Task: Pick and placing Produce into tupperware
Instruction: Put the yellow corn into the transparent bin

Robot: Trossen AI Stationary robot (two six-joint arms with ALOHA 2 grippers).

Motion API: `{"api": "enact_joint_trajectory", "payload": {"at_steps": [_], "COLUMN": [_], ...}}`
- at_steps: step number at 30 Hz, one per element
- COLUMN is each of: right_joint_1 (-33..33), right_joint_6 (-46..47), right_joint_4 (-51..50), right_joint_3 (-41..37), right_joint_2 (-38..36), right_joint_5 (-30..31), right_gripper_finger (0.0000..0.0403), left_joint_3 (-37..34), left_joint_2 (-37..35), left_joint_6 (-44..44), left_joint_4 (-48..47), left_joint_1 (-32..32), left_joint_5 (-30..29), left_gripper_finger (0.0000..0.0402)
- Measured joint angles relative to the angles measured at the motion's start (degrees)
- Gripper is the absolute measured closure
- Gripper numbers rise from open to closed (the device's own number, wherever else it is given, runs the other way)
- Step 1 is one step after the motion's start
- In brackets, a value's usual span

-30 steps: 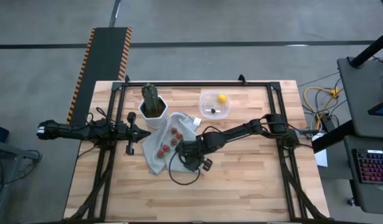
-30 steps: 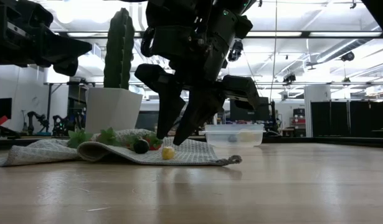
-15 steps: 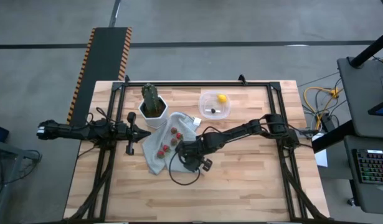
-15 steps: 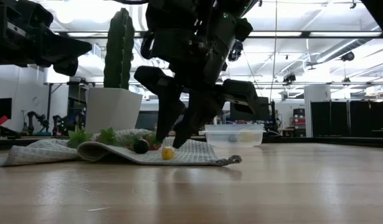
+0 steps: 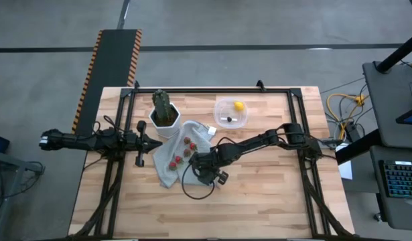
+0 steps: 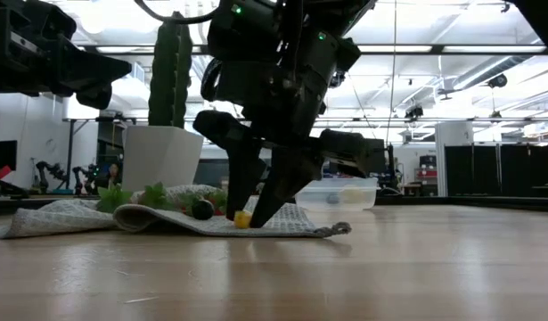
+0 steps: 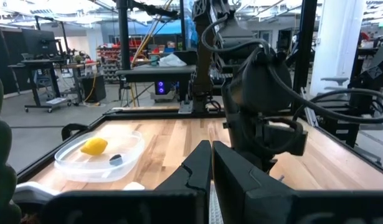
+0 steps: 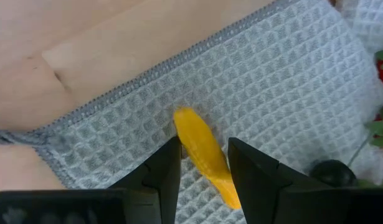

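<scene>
A: Right arm pose?

B: It reaches in from the table's right side, stretched low toward the middle. The right gripper (image 6: 249,214) points down onto the grey cloth (image 8: 291,81), fingers (image 8: 159,177) spread to either side of the yellow banana piece (image 8: 203,155). Tips are down at the cloth, and the piece lies between them. I cannot tell if they touch it.

A: Left arm?

B: It is parked along the left edge, laid out level, and the left gripper (image 5: 154,142) points inward just beside the white pot (image 5: 167,122) with the cactus (image 5: 162,104). Jaws are pressed together with nothing in them.

A: Where's the produce?

B: The banana piece is on the cloth near its hem, close to bare wood. Red berries (image 5: 183,152) are scattered on the cloth beside the pot, and a dark berry (image 6: 201,209) lies just beside the banana piece.

A: Container?

B: The clear container (image 5: 230,112) sits toward the table's far side, close to the cloth's far right corner. A lemon (image 5: 238,105) and a dark piece (image 5: 229,119) are in it.
</scene>
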Motion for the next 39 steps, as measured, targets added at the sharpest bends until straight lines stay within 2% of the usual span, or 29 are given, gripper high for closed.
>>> {"api": "enact_joint_trajectory", "payload": {"at_steps": [13, 28, 39], "right_joint_1": [-0.13, -0.13, -0.13], "right_joint_6": [0.04, 0.46, 1.54], "right_joint_4": [0.33, 0.1, -0.43], "right_joint_3": [0.01, -0.04, -0.04], "right_joint_2": [-0.13, -0.2, -0.33], "right_joint_5": [0.32, 0.46, 0.5], "right_gripper_finger": [0.0278, 0.0362, 0.0369], "left_joint_3": [0.0, 0.0, 0.0], "left_joint_2": [0.05, 0.06, 0.06], "left_joint_6": [0.01, 0.0, 0.01], "left_joint_4": [0.07, 0.05, 0.05], "left_joint_1": [0.0, 0.0, 0.0], "left_joint_5": [-0.02, -0.02, -0.01], "left_gripper_finger": [0.0402, 0.0402, 0.0402]}}
